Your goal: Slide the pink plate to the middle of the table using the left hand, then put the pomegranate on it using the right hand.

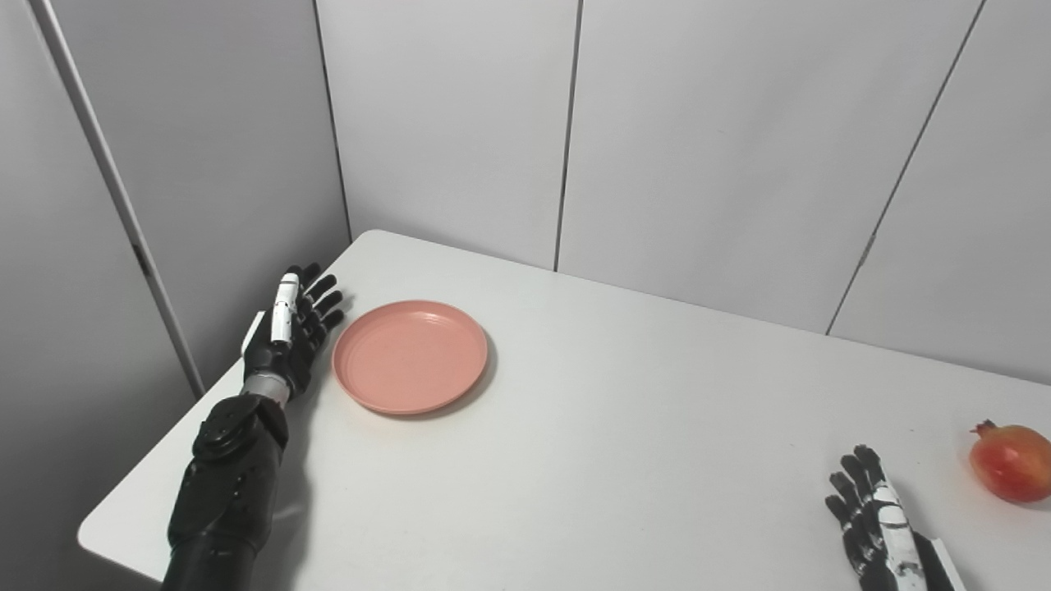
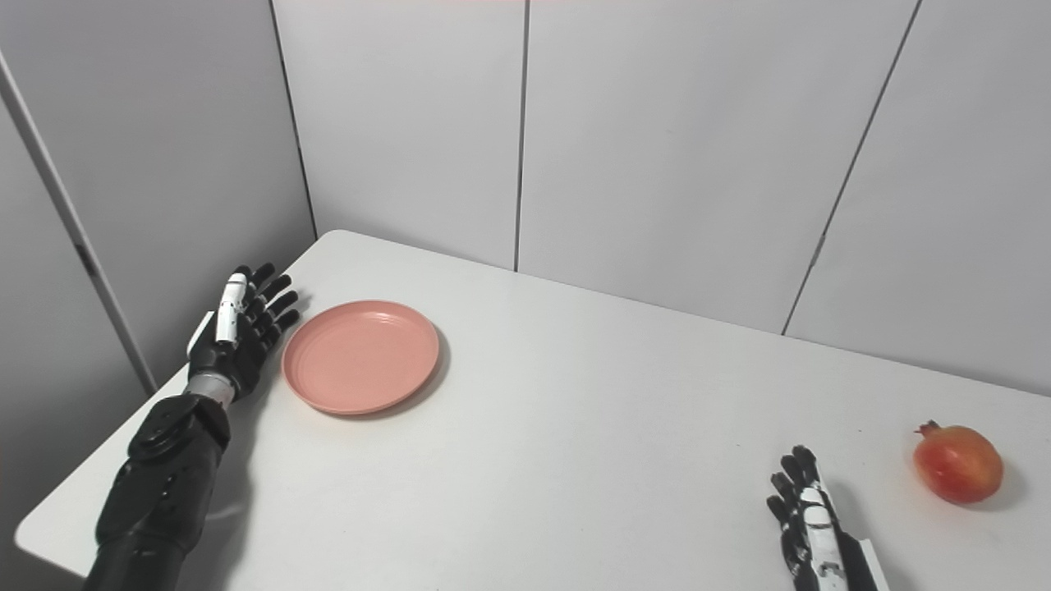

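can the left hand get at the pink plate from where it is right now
Probably yes. The left hand is open, standing on edge just off the left rim of the pink plate, with nothing between them. The table toward the middle looks bare, so a sideways push seems unobstructed.

Black segmented left hand (image 1: 294,328) with white back panel, silver wrist ring, glossy black forearm (image 1: 223,492), matching right hand (image 1: 878,521)

We see a smooth white rectangular table (image 1: 624,460) with rounded corners, set into a corner formed by pale grey wall panels (image 1: 443,123) with dark seams.
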Robot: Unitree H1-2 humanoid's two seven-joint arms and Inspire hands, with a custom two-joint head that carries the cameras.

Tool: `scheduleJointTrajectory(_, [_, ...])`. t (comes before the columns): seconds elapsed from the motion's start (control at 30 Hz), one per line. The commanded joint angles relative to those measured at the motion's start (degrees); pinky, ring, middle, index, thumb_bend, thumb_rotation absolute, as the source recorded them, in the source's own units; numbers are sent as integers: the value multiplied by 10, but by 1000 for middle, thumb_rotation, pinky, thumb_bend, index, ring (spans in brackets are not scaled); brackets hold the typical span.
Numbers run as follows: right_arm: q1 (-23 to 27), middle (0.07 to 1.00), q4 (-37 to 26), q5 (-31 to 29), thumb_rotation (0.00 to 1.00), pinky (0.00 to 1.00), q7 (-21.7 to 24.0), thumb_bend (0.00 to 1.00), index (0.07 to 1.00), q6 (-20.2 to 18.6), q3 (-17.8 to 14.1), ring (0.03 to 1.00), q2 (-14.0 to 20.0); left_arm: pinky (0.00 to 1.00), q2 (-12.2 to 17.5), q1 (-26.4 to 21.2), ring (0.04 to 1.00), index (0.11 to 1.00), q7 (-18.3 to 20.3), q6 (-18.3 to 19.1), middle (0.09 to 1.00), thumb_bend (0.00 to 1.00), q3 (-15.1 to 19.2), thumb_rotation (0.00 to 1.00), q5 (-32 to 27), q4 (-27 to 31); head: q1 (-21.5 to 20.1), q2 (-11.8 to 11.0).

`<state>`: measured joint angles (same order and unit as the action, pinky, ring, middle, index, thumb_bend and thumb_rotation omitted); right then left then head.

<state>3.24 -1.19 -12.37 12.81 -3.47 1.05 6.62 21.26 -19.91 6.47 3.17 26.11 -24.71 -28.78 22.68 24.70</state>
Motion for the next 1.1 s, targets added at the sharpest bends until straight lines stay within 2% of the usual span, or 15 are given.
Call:
scheduleJointTrajectory(0.0, [11,1000,-14,1,1000,1000,1,74,1000,0,-2,1000,2,896,-1,-6,899,894,6,0,902,359,-6,1000,-3,4,0,2])
scheduleJointTrajectory(0.3, [10,1000,-15,6,1000,1000,-2,70,1000,3,-1,1000,1,910,-16,-1,902,909,19,11,912,367,-20,1000,-8,18,-3,4])
scheduleJointTrajectory(0.43, [11,1000,-13,7,1000,1000,0,75,1000,6,-1,1000,2,886,-23,-1,887,900,13,8,898,361,-25,1000,-6,17,-5,6])
scheduleJointTrajectory(0.57, [10,1000,-14,8,1000,1000,1,84,1000,6,0,1000,2,846,-32,1,861,877,-4,31,876,341,-34,1000,-1,42,-8,10])
scheduleJointTrajectory(0.9, [10,1000,-15,6,1000,1000,1,96,1000,5,-1,1000,-4,850,-52,3,851,857,-6,48,862,348,-44,1000,-5,62,-18,15])
scheduleJointTrajectory(1.07, [9,1000,-15,13,1000,1000,-3,95,1000,9,0,1000,-6,866,-60,6,869,875,1,54,879,358,-56,1000,-2,74,-24,19])
